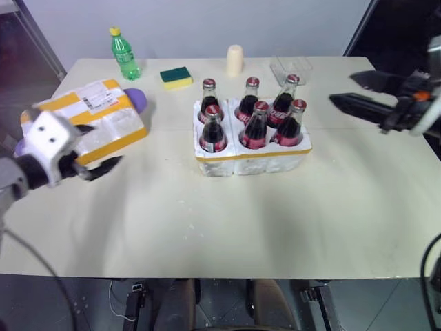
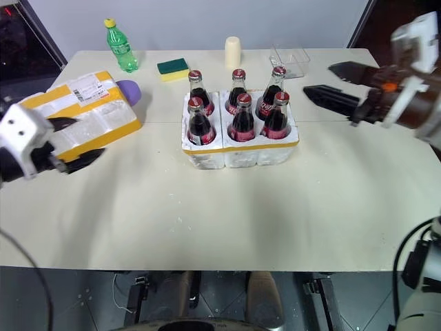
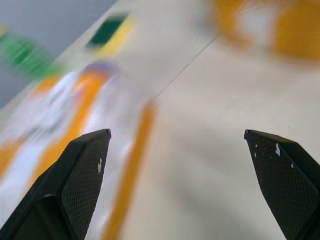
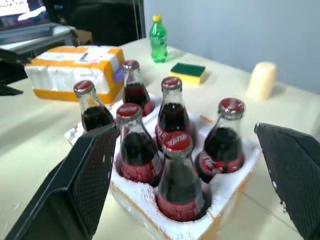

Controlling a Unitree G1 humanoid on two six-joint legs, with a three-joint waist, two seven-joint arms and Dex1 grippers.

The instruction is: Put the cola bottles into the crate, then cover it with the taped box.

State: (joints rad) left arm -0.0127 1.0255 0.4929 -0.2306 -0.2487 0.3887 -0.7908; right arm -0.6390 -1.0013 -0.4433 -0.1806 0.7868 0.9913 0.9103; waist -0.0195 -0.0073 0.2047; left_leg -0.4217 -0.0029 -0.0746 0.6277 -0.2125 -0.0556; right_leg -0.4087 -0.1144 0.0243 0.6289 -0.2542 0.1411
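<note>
Six bottles (image 1: pixel 255 126) stand in the crate (image 1: pixel 251 157) mid-worktop (image 1: pixel 207 221); the box (image 1: pixel 103 118) lies well left. Left pincer (image 1: pixel 103 165) spread beside the box; right pincer (image 1: pixel 358 93) spread, empty, right of the crate.

Crate (image 1: pixel 251 160): mid-table, before me; all six cola bottles (image 1: pixel 255 127) stand in its wells, three behind three.
Taped box (image 1: pixel 93 121): on the table, left of the crate, well apart.
Plastic bottle (image 1: pixel 125 54): far edge, behind the taped box.
Sponge (image 1: pixel 176 77): right of that bottle.
Clear tray (image 1: pixel 291 69): far edge, behind the crate's right end.
</note>
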